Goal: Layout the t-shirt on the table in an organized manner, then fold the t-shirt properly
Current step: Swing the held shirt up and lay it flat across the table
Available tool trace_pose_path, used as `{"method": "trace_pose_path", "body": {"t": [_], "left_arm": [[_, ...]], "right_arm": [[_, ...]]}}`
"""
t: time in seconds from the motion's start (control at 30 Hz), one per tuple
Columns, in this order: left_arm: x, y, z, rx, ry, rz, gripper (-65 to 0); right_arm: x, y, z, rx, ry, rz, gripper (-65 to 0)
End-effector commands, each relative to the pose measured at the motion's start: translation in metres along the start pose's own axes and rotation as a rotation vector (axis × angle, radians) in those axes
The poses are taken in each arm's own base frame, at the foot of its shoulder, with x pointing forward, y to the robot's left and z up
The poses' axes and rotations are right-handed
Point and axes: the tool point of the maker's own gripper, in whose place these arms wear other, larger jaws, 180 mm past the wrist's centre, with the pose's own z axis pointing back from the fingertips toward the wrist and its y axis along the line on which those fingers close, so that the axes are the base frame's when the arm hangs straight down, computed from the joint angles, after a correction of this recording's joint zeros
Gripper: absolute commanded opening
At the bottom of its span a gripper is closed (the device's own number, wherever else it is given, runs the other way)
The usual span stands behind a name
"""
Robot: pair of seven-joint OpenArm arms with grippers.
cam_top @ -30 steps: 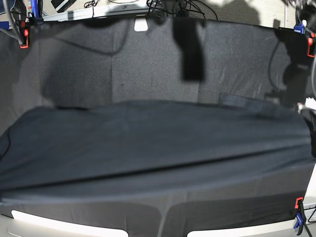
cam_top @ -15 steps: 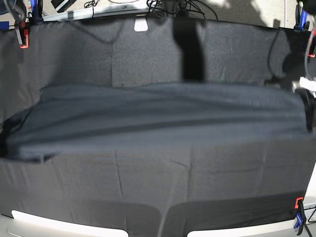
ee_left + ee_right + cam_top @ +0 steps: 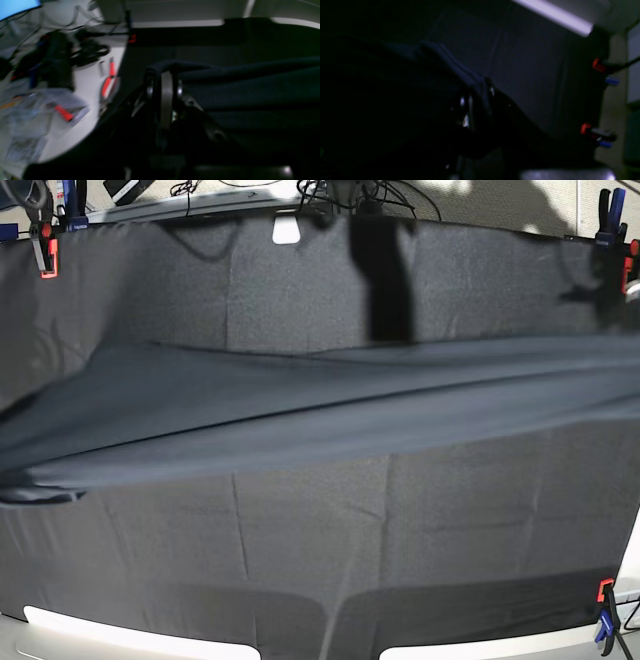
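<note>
Two claws, left claw (image 3: pixel 163 82) and right claw (image 3: pixel 476 92), each clamped on t-shirt (image 3: pixel 330 405) fabric, stretched above tabletop (image 3: pixel 300 290). Rec: keep even tension, lower flat, avoid wrinkles.

The base view looks down from above the near edge of the table (image 3: pixel 300 280) and faces its far edge, taking in almost the whole width. The left wrist view sits close behind the left gripper (image 3: pixel 163 82) and looks along it, over the t-shirt (image 3: pixel 250 85). The right wrist view is equally close behind the right gripper (image 3: pixel 476 96). All three views share the t-shirt and the table.
</note>
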Motion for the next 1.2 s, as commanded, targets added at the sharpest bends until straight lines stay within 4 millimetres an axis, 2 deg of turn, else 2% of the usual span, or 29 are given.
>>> {"method": "trace_pose_path", "body": {"t": [0.0, 0.13, 0.37, 0.5, 0.6, 0.8, 1.03, 1.17], "left_arm": [[0.010, 0.019, 0.007, 0.082, -0.026, -0.021, -65.0], [0.023, 0.030, 0.021, 0.117, -0.097, 0.016, -65.0], [0.026, 0.022, 0.027, 0.072, -0.135, 0.047, -65.0], [0.034, 0.021, 0.028, 0.070, -0.181, 0.047, -65.0], [0.035, 0.009, 0.020, 0.022, -0.198, 0.073, -65.0], [0.015, -0.052, -0.018, -0.170, -0.164, 0.122, -65.0], [-0.037, -0.072, -0.088, -0.236, -0.099, 0.245, -65.0], [-0.057, -0.080, -0.136, -0.285, -0.081, 0.323, -65.0]], "right_arm": [[0.016, -0.026, 0.019, -0.117, -0.010, 0.050, -65.0], [0.037, -0.033, 0.042, -0.185, -0.082, 0.083, -65.0], [0.042, -0.043, 0.058, -0.238, -0.122, 0.067, -65.0], [0.033, -0.039, 0.051, -0.223, -0.134, 0.027, -65.0], [0.021, -0.023, 0.033, -0.164, -0.124, -0.009, -65.0], [-0.008, 0.021, -0.016, -0.035, -0.053, -0.042, -65.0], [-0.022, 0.043, -0.061, -0.015, -0.044, -0.001, -65.0], [-0.022, 0.036, -0.089, -0.046, -0.043, -0.016, -65.0]]}}
